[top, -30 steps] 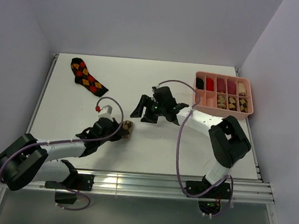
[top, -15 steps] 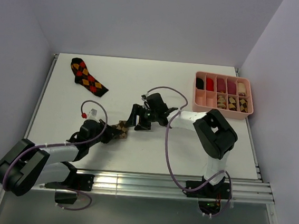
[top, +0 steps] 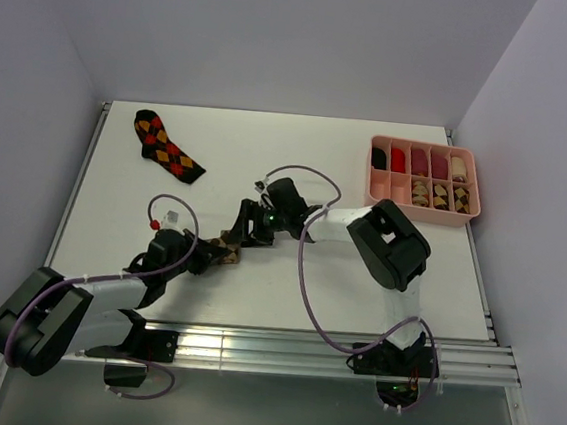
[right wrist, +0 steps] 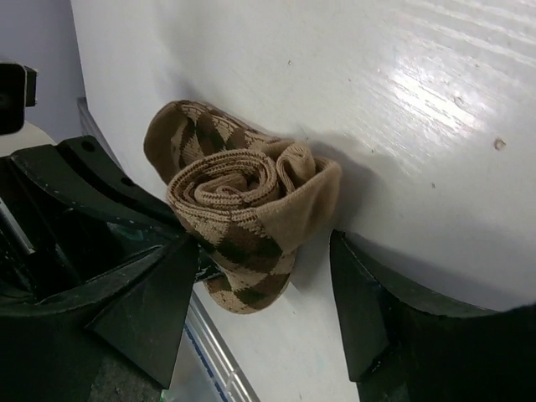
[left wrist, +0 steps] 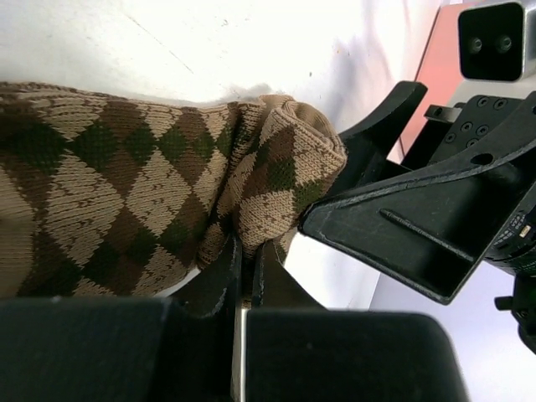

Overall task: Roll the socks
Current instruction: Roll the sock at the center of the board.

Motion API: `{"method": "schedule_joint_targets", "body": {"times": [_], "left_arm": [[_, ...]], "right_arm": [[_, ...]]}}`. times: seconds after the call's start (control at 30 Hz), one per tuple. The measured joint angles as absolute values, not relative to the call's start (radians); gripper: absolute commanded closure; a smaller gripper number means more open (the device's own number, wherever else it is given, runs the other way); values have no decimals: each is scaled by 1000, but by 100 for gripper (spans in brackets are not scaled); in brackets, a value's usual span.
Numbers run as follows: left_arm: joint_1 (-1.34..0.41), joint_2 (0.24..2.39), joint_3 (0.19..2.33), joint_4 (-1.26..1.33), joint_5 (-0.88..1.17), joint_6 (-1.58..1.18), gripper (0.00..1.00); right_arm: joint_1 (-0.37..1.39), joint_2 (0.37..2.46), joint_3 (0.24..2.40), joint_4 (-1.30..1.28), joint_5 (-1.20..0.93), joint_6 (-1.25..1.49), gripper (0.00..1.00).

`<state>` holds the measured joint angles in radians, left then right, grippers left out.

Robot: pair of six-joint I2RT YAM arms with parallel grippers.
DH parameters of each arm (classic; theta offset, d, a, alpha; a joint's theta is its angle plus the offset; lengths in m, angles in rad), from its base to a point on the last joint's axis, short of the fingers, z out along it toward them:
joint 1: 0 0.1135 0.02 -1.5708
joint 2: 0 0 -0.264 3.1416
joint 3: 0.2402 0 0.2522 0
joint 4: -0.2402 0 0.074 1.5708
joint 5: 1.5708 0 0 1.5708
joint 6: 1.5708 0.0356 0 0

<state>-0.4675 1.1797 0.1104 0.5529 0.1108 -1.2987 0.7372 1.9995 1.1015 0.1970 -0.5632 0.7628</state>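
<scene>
Closing in: right gripper point(top: 249, 227) has slid left since a second ago, jaws apart straddling the rolled tan sock point(right wrist: 243, 213) at mid table point(top: 298, 164); left gripper point(top: 211, 256) clamped on its unrolled end.

Two matching robot arms. The left arm point(top: 116, 282) and right arm point(top: 338, 223) have smooth white tube links between bulky matte black joint housings. A thin lilac cable point(top: 302, 265) loops loosely along each; the left one carries a small red tip point(top: 153, 224). The left hand point(left wrist: 243, 268) and right hand point(top: 252, 225) have angular black plastic fingers. Small round screw holes point(left wrist: 486, 126) dot the right hand's body, and a green light point(top: 271, 218) glows there.
</scene>
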Motion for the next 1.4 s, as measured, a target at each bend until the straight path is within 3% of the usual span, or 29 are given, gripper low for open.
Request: {"method": "schedule_joint_targets", "body": {"times": [0.17, 0.3, 0.33, 0.4, 0.53, 0.7, 1.07, 1.4], "left_arm": [[-454, 1180, 110, 541, 120, -1304, 96], [-435, 1200, 114, 537, 140, -1302, 91], [-431, 1211, 119, 537, 147, -1301, 88], [-425, 1239, 136, 535, 163, -1288, 80], [-414, 1316, 202, 516, 200, -1228, 62], [-416, 1468, 364, 480, 268, -1106, 50], [-429, 1765, 775, 316, 376, -853, 45], [-427, 1802, 818, 317, 384, -793, 44]], "right_arm": [[738, 2046, 1128, 248, -601, 765, 41], [737, 2076, 1131, 290, -628, 767, 70], [737, 2078, 1131, 298, -632, 767, 84], [737, 2078, 1131, 301, -632, 761, 100], [717, 2065, 1097, 328, -616, 757, 100], [660, 1975, 986, 345, -551, 757, 100], [604, 1780, 847, 237, -352, 737, 100], [604, 1781, 899, 116, -329, 731, 100]]}}
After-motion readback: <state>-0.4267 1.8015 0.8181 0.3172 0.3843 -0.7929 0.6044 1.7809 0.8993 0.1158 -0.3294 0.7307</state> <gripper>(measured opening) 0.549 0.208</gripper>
